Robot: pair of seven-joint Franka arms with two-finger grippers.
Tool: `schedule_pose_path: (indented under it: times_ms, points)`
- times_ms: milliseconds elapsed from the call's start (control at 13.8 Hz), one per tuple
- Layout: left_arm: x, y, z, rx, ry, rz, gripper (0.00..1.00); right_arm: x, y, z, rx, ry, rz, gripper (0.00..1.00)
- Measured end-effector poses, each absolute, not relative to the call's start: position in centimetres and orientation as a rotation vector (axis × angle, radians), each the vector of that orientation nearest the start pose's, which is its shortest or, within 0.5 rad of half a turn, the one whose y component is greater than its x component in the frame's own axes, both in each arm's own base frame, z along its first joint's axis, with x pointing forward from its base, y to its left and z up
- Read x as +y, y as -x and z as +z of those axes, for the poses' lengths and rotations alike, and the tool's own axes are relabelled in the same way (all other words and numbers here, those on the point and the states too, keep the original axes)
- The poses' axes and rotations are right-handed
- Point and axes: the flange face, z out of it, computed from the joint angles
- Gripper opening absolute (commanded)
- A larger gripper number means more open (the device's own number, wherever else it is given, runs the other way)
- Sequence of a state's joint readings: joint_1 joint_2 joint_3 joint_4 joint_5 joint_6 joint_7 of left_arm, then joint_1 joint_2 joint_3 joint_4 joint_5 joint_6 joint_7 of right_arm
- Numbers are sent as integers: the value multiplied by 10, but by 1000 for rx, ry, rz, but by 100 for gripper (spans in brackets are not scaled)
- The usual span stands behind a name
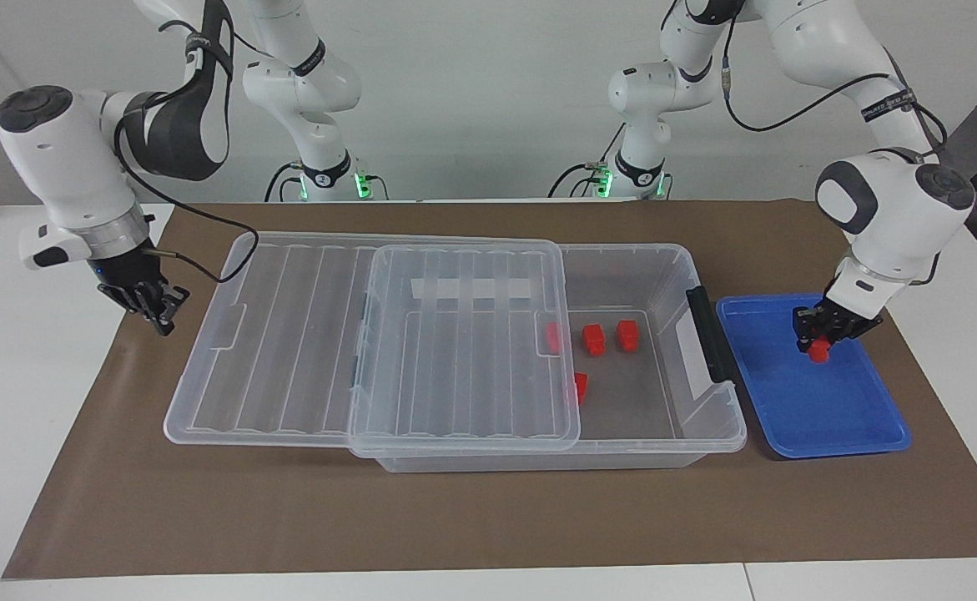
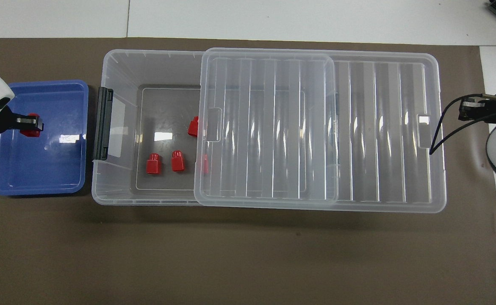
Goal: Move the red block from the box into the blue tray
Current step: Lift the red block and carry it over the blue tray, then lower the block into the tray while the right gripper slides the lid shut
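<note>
Brown paper mat [image 1: 471, 517] fills the foreground, bare of task things up to the large clear plastic storage box [image 1: 663, 434], my landmark for these notes.

Box: its ribbed clear lid [image 1: 463, 351] is slid toward the right arm's end, resting half on the box and half jutting out past it over the mat. That leaves the latch end uncovered, which I judge is the opening I work through. Four small red plastic blocks show inside: two side by side on the bare floor [image 1: 593, 339], [image 1: 626, 335], two more partly under the lid's edge [image 1: 553, 335], [image 1: 580, 387].

Shallow blue plastic tray [image 1: 838, 417]: just beside the box's dark grey latch [image 1: 709, 334], toward the left arm's end. Close placement keeps the carry short.

My left gripper [image 1: 820, 344]: over the tray, fingers clamped on the fifth small red block [image 1: 818, 353], which hangs well above the tray floor. I still hold it high, so it may bounce on release. Next, by my reckoning: part the fingers.

My right gripper [image 1: 154, 307]: moves over the mat past the box's lid end, off the work. Fingers: shut.
</note>
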State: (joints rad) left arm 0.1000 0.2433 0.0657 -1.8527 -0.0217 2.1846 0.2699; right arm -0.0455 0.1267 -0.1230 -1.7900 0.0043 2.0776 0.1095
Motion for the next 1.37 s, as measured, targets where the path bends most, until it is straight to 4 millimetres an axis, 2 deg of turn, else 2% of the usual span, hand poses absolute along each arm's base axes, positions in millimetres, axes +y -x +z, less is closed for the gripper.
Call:
schedule_pose_path:
  times_ms: [217,579,796,1085,1302,1374]
  points:
    - [108,-614,374,143,3115,-140,0,-100,-611,477,413,3113,-222,0]
    - [115,-620,325,244,3091,-175,0,-83,-614,476,368,3113,-216,0]
    - [116,-621,321,223,3104,-183,0,-62,-616,475,286,3117,-206,0]
    - [117,-617,312,126,3156,-235,0,-34,-616,473,53,3127,-179,0]
    - [117,-614,308,110,3161,-244,0,-3,-617,473,-50,3117,-173,0]
    - [117,-614,308,110,3161,-246,7,11,-617,473,-88,3111,-171,0]
